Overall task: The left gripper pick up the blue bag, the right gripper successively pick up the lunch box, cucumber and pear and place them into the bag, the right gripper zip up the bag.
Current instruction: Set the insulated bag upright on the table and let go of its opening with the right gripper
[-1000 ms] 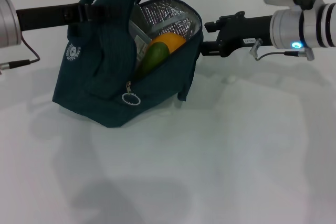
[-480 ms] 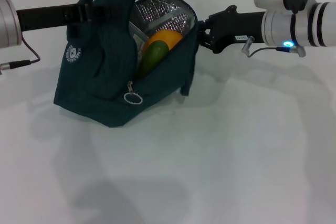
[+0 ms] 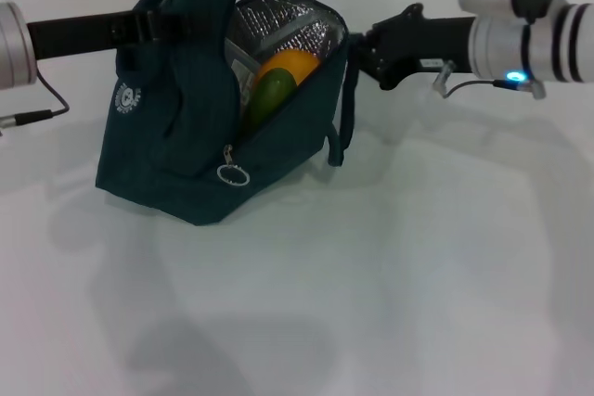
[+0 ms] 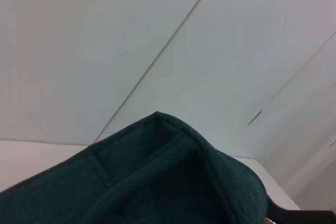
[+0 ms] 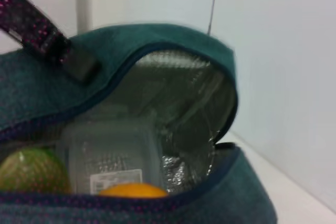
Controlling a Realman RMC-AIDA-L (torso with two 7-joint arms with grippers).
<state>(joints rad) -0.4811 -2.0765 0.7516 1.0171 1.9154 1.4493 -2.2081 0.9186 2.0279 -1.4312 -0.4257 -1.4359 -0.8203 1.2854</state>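
Observation:
The blue bag (image 3: 176, 141) stands tilted on the white table, lid open, foil lining (image 3: 290, 25) showing. Inside lie the pear (image 3: 293, 67), the cucumber (image 3: 268, 99) and, behind them, the lunch box (image 3: 243, 76). The left gripper (image 3: 165, 21) comes in from the left and is shut on the bag's left side, holding it up. The right gripper (image 3: 359, 55) is shut on the bag's right rim, level with the opening. The right wrist view looks into the bag (image 5: 231, 203) at the lunch box (image 5: 107, 153), cucumber (image 5: 31, 169) and pear (image 5: 134, 190). The left wrist view shows mostly white wall, with bag fabric (image 4: 157, 177) below.
The ring zipper pull (image 3: 232, 174) hangs low on the bag's front, at the near end of the open zipper. A loose flap (image 3: 345, 132) of the bag hangs at its right side. White table (image 3: 390, 266) extends in front and to the right.
The right gripper has moved left and a little up, from clear of the bag to its right rim. The bag's right side has shifted slightly. The left arm has not moved.

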